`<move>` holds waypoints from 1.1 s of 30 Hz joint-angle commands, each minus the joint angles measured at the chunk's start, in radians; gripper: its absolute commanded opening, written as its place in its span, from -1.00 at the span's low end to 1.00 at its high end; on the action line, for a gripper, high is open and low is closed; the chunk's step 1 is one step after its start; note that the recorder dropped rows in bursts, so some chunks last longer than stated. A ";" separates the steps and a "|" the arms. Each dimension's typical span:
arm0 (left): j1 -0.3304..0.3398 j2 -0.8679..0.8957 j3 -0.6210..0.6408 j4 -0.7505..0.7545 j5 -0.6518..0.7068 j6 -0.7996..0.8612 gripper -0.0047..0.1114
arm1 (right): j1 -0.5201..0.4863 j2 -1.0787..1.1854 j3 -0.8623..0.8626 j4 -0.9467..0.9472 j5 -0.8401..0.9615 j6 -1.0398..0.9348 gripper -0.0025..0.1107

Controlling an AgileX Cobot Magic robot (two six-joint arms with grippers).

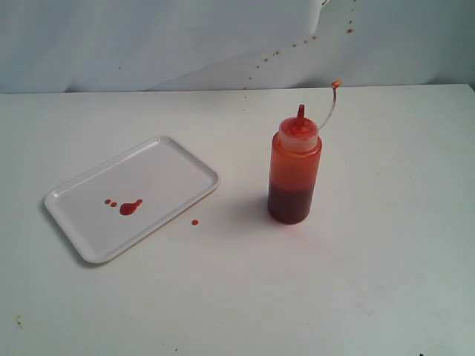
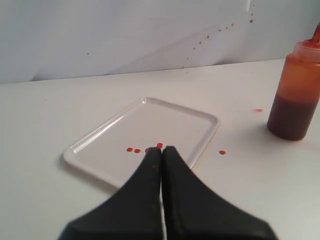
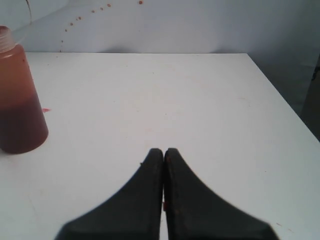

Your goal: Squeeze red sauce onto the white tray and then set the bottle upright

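The white tray (image 1: pixel 132 196) (image 2: pixel 145 127) lies flat on the left of the table. Red sauce (image 1: pixel 130 207) sits on it as a blob with two small drops beside it; the left wrist view shows those red sauce drops (image 2: pixel 133 149) just past the fingertips. The bottle (image 1: pixel 295 170) (image 2: pixel 296 92) (image 3: pixel 19 100) stands upright right of the tray, its tethered tip curving up. Neither arm shows in the exterior view. My left gripper (image 2: pixel 161 149) is shut and empty, held well above the table, short of the tray. My right gripper (image 3: pixel 164 150) is shut and empty, apart from the bottle.
A single red drop (image 1: pixel 195 222) (image 2: pixel 222 152) lies on the bare table just off the tray's corner. A white backdrop (image 1: pixel 223 37) with small red spatter rises behind the table. The table's right edge (image 3: pixel 280 95) shows in the right wrist view.
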 commanded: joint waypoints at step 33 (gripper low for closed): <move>0.345 -0.002 0.005 0.003 0.059 -0.010 -0.92 | -0.007 -0.004 0.004 0.006 -0.004 -0.008 -0.96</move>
